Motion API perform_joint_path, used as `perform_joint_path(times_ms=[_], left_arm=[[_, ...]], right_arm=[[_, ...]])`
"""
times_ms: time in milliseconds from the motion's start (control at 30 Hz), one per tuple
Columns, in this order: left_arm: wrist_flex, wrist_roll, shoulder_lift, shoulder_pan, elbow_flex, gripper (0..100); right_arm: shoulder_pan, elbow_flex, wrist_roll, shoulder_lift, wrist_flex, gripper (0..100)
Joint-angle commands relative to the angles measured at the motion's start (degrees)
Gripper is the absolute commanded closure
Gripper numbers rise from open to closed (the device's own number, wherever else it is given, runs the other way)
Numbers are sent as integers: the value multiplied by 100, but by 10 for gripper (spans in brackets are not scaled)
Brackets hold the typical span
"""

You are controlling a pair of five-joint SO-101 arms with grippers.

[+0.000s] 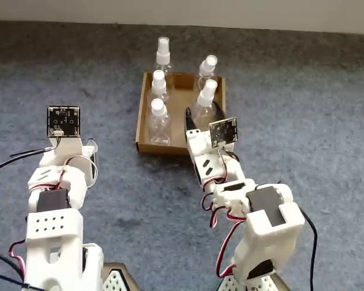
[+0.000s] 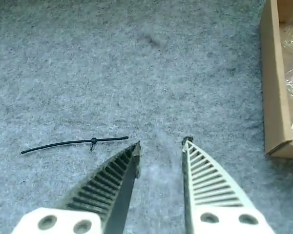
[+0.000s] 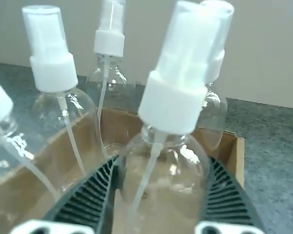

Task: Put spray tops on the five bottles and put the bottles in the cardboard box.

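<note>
The open cardboard box (image 1: pixel 142 118) lies on the grey carpet at the middle back. Two clear bottles with white spray tops (image 1: pixel 159 85) (image 1: pixel 159 118) stand inside along its left side. My right gripper (image 1: pixel 201 116) is part open around a third capped bottle (image 1: pixel 204 102) at the box's right side; its dark fingers (image 3: pixel 95 190) straddle the bottle (image 3: pixel 161 180). Two more capped bottles (image 1: pixel 162 56) (image 1: pixel 207 68) stand at the box's far wall, apparently just inside it. My left gripper (image 2: pixel 161 143) hangs open over bare carpet left of the box (image 2: pixel 271 83).
A black cable tie (image 2: pixel 73 143) lies on the carpet just to the left of the left fingertips. Open carpet stretches left and right of the box. A pale wall (image 1: pixel 230 12) bounds the far side.
</note>
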Motion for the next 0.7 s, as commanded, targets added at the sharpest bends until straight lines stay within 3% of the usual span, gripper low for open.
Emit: perform_joint_path(times_ms=[0,667], left_arm=[[-88,53,-84,-66,-31,861],[-88,53,-84,-66,-31,861]], right_arm=[[22,-198,26,-189,-127,826],[110,198,-18,-831,444,808]])
